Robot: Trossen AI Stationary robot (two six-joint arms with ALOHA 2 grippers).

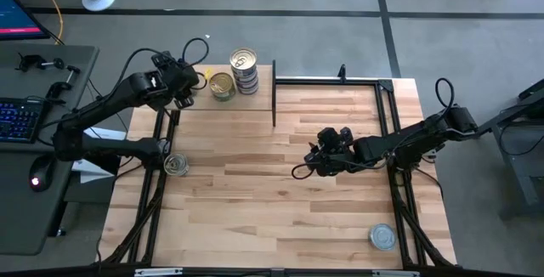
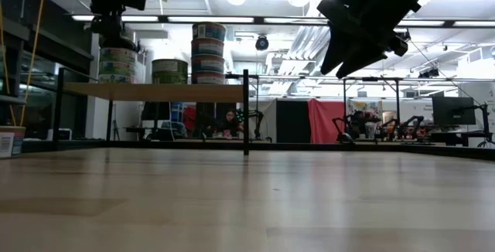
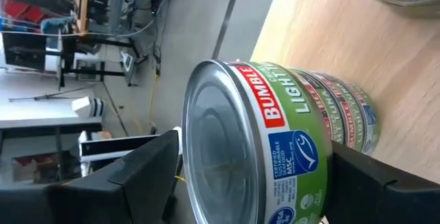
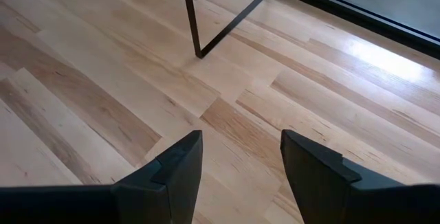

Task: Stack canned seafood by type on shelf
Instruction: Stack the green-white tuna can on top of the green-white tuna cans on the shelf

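Wooden table (image 1: 272, 192), shelf (image 1: 229, 90) upper left of high view with tin stacks (image 1: 244, 70). Left gripper (image 1: 183, 97) at shelf's left end, fingers (image 3: 137, 176) closed on a green-labelled tin (image 3: 275, 141), holding it. Right gripper (image 1: 316, 160) mid-frame, fingers (image 4: 172, 172) apart, empty. Loose tins: left edge (image 1: 176, 165), lower right (image 1: 382, 237).

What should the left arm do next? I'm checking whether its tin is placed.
Probably line the tin up with the stack and set it down, then open the left gripper and lift away. Its fingers press on either side of the top green-labelled tin, so the tin looks still held.
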